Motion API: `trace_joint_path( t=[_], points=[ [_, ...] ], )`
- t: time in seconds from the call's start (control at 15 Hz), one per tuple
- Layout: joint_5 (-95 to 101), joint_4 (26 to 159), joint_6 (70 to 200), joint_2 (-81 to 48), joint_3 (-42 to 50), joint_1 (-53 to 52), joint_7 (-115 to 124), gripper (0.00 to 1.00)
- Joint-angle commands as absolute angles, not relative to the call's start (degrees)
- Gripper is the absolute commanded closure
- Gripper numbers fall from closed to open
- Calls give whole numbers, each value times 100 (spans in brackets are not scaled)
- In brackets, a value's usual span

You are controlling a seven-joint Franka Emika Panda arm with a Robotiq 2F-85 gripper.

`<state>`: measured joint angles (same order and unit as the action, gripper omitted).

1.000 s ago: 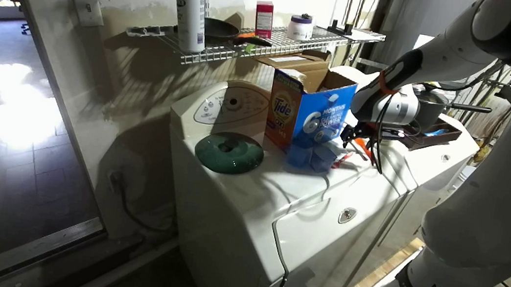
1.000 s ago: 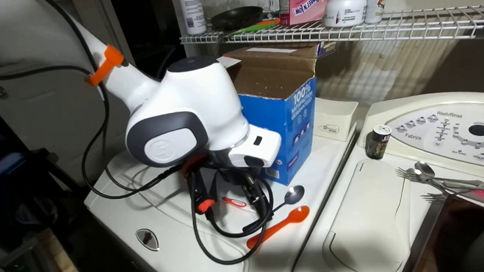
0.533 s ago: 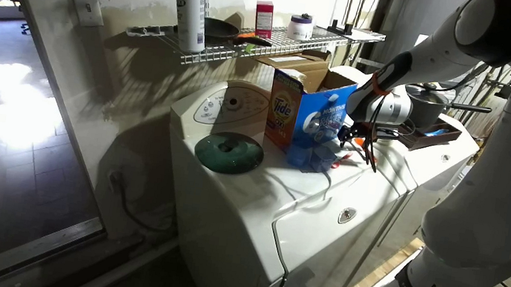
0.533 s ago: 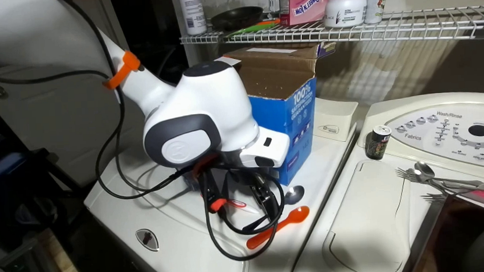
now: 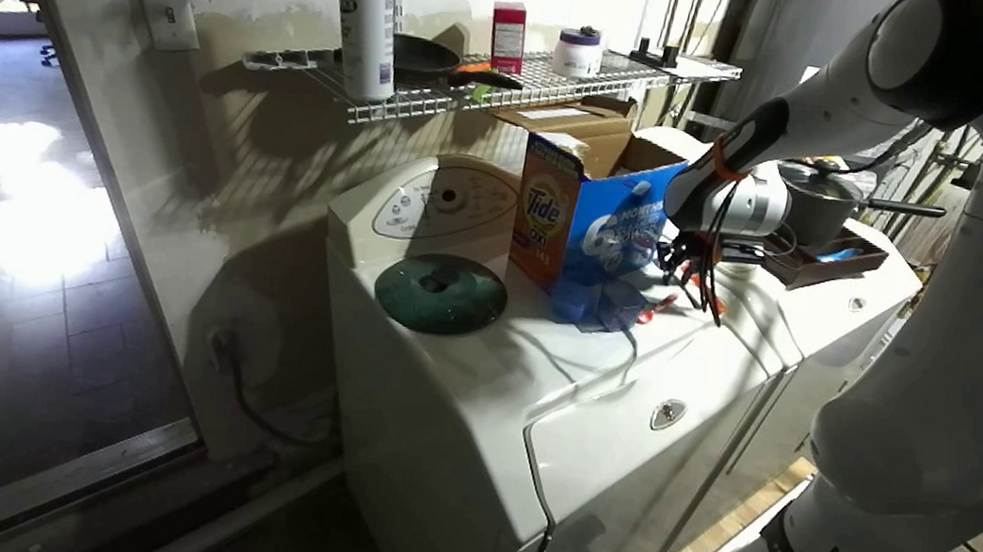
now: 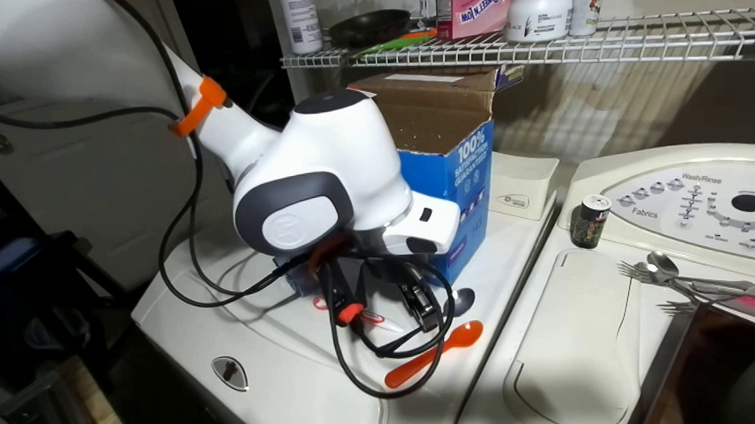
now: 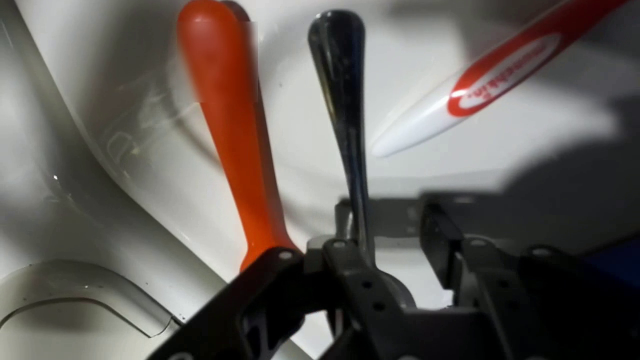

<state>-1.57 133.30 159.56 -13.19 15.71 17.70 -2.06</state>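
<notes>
Pointing down over the white machine (image 6: 282, 365), the end effector (image 7: 390, 230) has its jaws apart, with a plain gap between them in the wrist view. The metal spoon (image 7: 342, 80), the thing nearest to it, lies on the machine's top; its neck passes at the edge of that gap, just beside the jaw at left in the wrist view. Whether that jaw touches it, I cannot tell. The spoon's bowl is partly hidden by the end effector there, but in an exterior view it shows to the right of the end effector. Left of the metal spoon in the wrist view, and near it, lies the orange spoon (image 7: 232, 125). To the right, the red-and-white handle (image 7: 500, 82) lies aslant, its white tip toward the metal spoon and apart from it.

In an exterior view the blue box (image 6: 471, 207) stands on the far side of the spoons, open at the top and partly hidden by the arm (image 6: 342, 155). In an exterior view its orange side reads Tide, and the green lid (image 5: 440, 307) lies to the left of it on the same machine. On the second machine (image 6: 571, 331), to the right, stands a can (image 6: 589, 223); cutlery (image 6: 704, 286) lies piled to the right of it and nearer. A shelf (image 6: 537, 52) at the far side bears a pan (image 6: 371, 28), a pink box (image 6: 479, 3) and a jar (image 6: 538, 16).
</notes>
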Motion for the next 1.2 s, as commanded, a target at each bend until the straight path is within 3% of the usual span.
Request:
trace_joint_path(
  t=[0.0, 0.07, 0.27, 0.6, 0.73, 0.8, 0.93, 1.13],
  points=[
    [-195, 13179, 15943, -1465, 1573, 1819, -278, 90],
    [-176, 13176, 15962, -1470, 1587, 1817, -265, 57],
    [-137, 13212, 15795, -1367, 1626, 1821, -275, 46],
    [-77, 13231, 15456, -1254, 1695, 1817, -291, 13],
    [-119, 13223, 15357, -1236, 1674, 1820, -312, 25],
    [-109, 13220, 15352, -1236, 1680, 1811, -290, 42],
    [-131, 13199, 15309, -1241, 1671, 1810, -282, 51],
    [-125, 13166, 15277, -1244, 1673, 1802, -262, 73]
  ],
)
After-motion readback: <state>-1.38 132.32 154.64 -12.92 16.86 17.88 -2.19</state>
